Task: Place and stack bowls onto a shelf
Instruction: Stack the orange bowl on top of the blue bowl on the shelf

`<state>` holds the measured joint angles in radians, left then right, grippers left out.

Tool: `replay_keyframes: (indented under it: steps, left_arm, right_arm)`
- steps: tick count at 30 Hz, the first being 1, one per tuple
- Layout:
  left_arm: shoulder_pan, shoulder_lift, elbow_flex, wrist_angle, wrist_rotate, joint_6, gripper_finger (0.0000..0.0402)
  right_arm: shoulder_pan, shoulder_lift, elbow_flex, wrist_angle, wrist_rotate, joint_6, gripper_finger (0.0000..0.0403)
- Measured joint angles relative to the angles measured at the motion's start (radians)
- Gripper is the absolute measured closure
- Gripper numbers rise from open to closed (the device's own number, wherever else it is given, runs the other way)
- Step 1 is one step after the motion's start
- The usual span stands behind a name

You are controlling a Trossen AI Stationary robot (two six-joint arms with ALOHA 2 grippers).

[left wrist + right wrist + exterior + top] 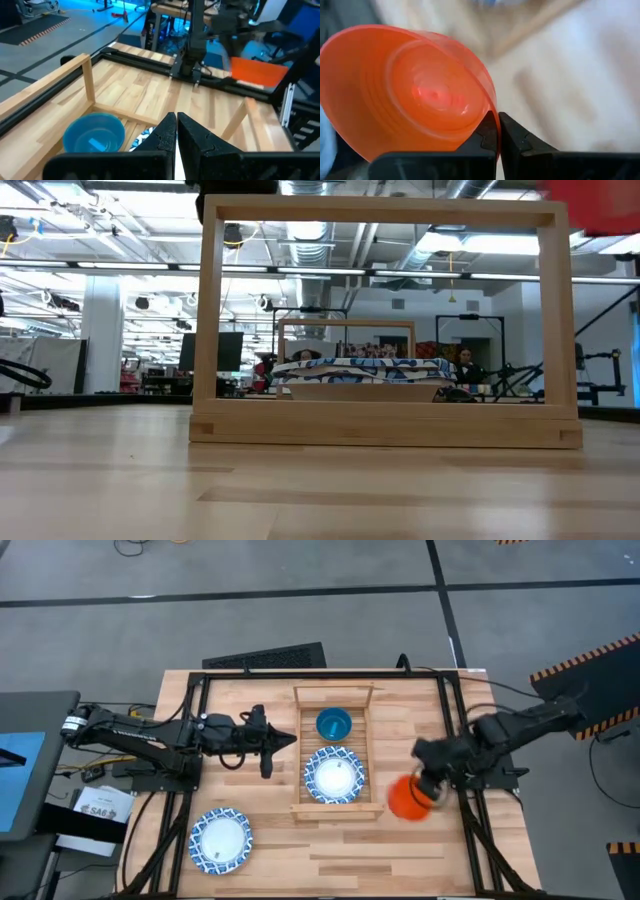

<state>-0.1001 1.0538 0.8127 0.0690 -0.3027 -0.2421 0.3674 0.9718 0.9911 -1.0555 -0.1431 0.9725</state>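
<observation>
The light-wood shelf (335,808) lies mid-table. A teal bowl (334,724) sits in its far half and a white bowl with a blue patterned rim (334,776) in its near half, also seen in the low view (365,374). A second patterned white bowl (220,840) rests on the table near the left front. My right gripper (425,790) is just right of the shelf, shut on an orange-red bowl (406,798). My left gripper (268,748) hovers shut, left of the shelf, touching nothing. The other bowls are in view. My right gripper (496,131) pinches the orange-red bowl's rim (490,107), one finger inside the bowl and one outside. The bowl is lifted clear of the table (600,205) and is tipped, its open side (420,85) turned toward the wrist.
A black metal frame (300,675) runs around the tabletop, with rails along the left and right sides. The shelf's end frames (385,220) stand upright. Bare wood lies between the shelf and the near edge (340,860).
</observation>
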Motion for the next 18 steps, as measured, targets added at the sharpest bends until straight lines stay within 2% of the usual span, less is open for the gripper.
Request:
replay_keyframes:
  steps: [4, 12, 18]
  left_arm:
    - [0.0, 0.0, 0.0, 0.033, 0.0, -0.009, 0.0401]
    - [0.0, 0.0, 0.01, 0.087, 0.009, -0.003, 0.0401]
    - [0.0, 0.0, 0.01, 0.087, 0.01, -0.006, 0.0401]
  right_arm:
    - [-0.163, 0.068, 0.075, 0.003, 0.126, -0.064, 0.038]
    - [-0.483, 0.317, 0.191, 0.139, 0.136, -0.279, 0.038]
    - [-0.654, 0.515, 0.324, 0.177, 0.143, -0.29, 0.0379]
